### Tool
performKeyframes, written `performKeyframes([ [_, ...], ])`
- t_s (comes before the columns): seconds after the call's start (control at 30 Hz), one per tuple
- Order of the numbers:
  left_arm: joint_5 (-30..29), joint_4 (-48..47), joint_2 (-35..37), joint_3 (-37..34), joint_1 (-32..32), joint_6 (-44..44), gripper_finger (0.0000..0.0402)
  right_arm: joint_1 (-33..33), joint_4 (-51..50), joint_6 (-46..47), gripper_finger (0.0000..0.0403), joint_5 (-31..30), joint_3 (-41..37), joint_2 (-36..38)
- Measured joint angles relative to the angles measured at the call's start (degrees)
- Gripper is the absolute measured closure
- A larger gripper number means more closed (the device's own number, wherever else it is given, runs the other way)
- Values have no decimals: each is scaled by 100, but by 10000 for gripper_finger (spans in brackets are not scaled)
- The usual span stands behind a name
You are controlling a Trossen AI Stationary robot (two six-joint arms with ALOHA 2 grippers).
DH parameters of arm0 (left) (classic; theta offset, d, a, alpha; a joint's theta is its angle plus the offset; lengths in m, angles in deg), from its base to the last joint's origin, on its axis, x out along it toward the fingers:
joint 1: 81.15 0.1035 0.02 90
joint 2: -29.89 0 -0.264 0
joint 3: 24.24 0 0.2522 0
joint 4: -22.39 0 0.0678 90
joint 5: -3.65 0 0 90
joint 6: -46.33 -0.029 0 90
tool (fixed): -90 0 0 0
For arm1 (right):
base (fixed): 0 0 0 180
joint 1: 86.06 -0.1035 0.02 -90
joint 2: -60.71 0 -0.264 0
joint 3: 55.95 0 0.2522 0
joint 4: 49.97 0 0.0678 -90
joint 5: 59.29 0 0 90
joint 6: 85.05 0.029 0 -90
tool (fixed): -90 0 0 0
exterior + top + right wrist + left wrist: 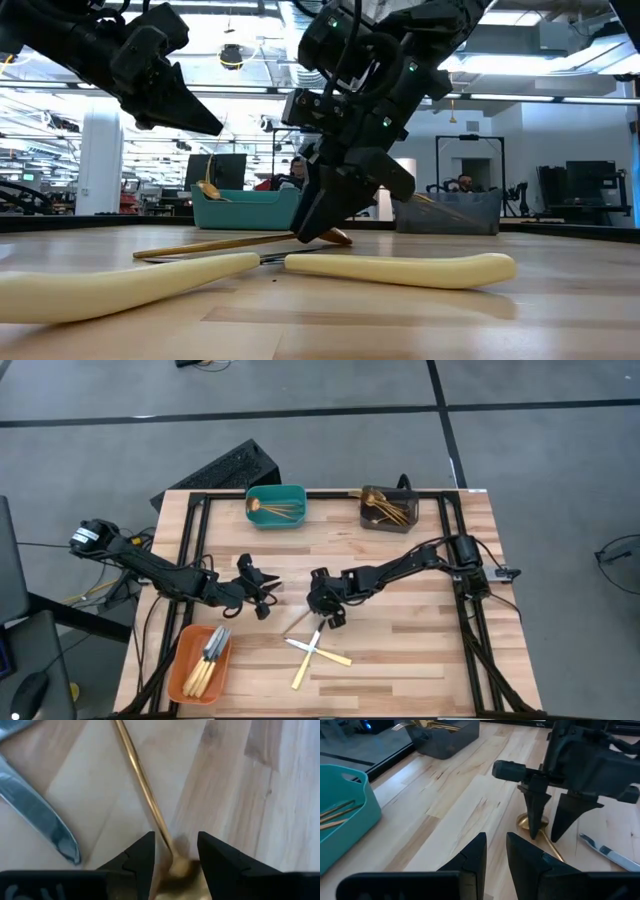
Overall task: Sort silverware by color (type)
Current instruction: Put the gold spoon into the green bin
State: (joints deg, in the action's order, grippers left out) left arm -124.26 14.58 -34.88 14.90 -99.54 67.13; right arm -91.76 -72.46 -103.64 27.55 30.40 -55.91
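The right gripper [323,613] was lowered to the pale wooden table [420,650] near its middle, its fingers [140,857] parted around the bowl end of a slim shiny gold spoon [142,795], not closed on it. Two cream-handled, silver-bladed knives [312,651] were crossed just beside the spoon. The left gripper [262,598] was held nearby above the table, its fingers [470,862] slightly apart and nothing gripped. More knives were seen in the orange bin [182,675], gold pieces in the teal bin [297,495] and the dark grey bin [366,518] at the far edge.
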Motion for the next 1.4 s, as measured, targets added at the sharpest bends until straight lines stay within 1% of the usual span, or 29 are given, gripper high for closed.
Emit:
performKeyframes([
  [0.1,0,0,0,0,0,-2,338,84,-135,95,234,1,0,-2],
  [0.17,0,0,0,0,0,-2,338,130,-221,199,252,2,5,0],
  [0.23,0,-1,0,0,0,-2,338,141,-290,247,279,2,15,7],
  [0.4,0,0,0,0,0,-2,338,139,-537,258,363,0,22,21],
  [0.43,0,0,0,0,0,-2,338,139,-603,298,377,0,24,27],
  [0.47,0,0,0,0,0,-2,338,139,-646,364,381,-1,26,29],
  [0.63,0,1,0,0,0,-2,338,148,-681,934,376,-46,26,27],
  [0.77,0,2,0,0,0,-2,338,145,-688,1164,370,-4,24,26],
  [1.03,0,0,0,0,0,-2,338,172,-670,1331,316,33,2,0],
  [1.13,0,-2,0,0,0,0,338,192,-712,1299,307,93,2,0],
  [1.23,2,-2,0,0,0,-2,338,234,-700,1446,316,84,2,0],
  [1.37,2,-2,0,0,2,0,338,233,-636,1837,367,55,2,28],
  [1.4,2,-4,0,0,0,0,338,231,-584,1978,372,30,-2,51],
])
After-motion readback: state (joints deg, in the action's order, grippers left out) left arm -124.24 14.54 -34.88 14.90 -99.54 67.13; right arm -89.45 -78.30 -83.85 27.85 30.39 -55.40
